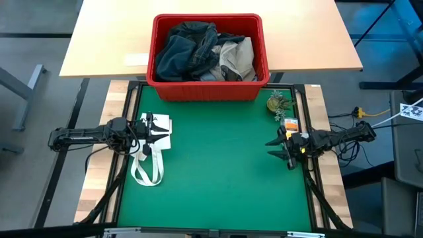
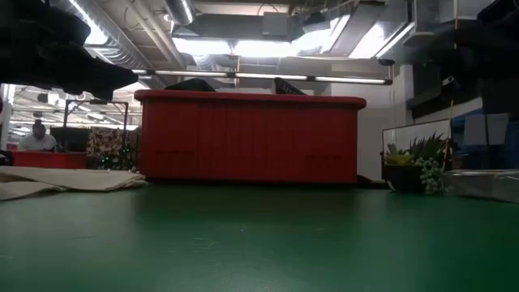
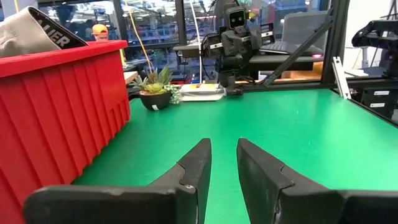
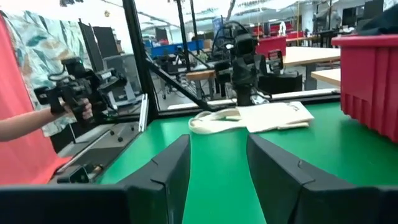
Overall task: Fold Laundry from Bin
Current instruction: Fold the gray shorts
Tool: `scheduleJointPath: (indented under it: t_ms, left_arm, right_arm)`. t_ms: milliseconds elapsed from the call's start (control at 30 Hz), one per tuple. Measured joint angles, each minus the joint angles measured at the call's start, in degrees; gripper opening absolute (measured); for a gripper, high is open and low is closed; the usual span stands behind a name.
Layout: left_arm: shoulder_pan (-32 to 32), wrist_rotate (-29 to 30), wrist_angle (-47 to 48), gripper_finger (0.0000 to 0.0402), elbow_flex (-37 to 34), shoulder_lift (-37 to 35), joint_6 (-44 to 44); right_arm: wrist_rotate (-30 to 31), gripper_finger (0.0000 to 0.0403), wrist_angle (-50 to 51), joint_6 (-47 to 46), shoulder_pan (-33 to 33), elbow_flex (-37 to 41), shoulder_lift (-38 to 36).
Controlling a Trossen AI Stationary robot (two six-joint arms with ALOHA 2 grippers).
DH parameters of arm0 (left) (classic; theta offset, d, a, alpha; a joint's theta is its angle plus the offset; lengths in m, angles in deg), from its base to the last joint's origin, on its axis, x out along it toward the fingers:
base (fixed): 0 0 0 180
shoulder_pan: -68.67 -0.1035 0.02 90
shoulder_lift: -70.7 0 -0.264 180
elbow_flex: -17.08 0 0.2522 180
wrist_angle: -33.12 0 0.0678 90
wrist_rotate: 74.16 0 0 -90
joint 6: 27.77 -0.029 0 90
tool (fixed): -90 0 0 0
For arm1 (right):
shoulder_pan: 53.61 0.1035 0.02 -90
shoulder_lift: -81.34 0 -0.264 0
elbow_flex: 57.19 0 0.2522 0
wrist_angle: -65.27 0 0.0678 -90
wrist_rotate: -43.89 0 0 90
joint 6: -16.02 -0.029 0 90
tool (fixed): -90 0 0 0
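Your laundry (image 1: 205, 56), a heap of dark and beige soft garments, sits untouched in the large red plastic bin (image 1: 207, 87). Left gripper (image 1: 160, 129) narrowly apart, right gripper (image 1: 272, 148) apart, both empty. Risk: snagging the bin's thick rim or lifting tangled pieces together.

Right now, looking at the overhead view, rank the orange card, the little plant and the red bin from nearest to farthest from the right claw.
1. Orange card, just behind the right claw.
2. Little plant, farther back at the mat's corner.
3. Red bin, at the back, centre.
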Motion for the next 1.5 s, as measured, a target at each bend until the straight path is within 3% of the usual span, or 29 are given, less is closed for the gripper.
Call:
scheduleJointPath:
  t_ms: [167,433,600,833,1167,1367,1500]
  left_arm:
    - [0.00,0.01,-0.01,0.0074,0.00,0.01,0.43]
    - [0.02,0.04,-0.03,0.0074,0.00,-0.01,0.41]
    - [0.01,1.08,-0.05,0.0074,0.00,0.00,0.36]
    - [0.02,1.25,-0.10,0.0074,0.00,-0.01,-0.99]
    - [0.00,1.27,-4.23,0.0074,0.00,-0.01,-1.63]
    - [0.02,1.27,-4.93,0.0074,0.00,-0.01,-1.69]
    - [0.00,1.27,-4.90,0.0074,0.00,-0.01,-1.69]
  right_arm:
    - [0.34,0.0177,-0.93,-3.20,0.00,0.00,0.00]
    - [3.70,0.0271,-1.33,-4.37,-0.04,-0.02,0.02]
    - [3.98,0.0302,-5.53,-4.27,-0.04,-0.02,0.02]
    - [4.30,0.0299,-11.78,-2.05,-0.04,-0.02,0.02]
    - [9.99,0.0296,-14.91,0.55,-0.04,-1.25,1.03]
    - [10.07,0.0296,-15.01,2.81,-0.04,-6.80,8.09]
    - [13.94,0.0296,-14.64,6.72,-0.04,-12.15,16.74]
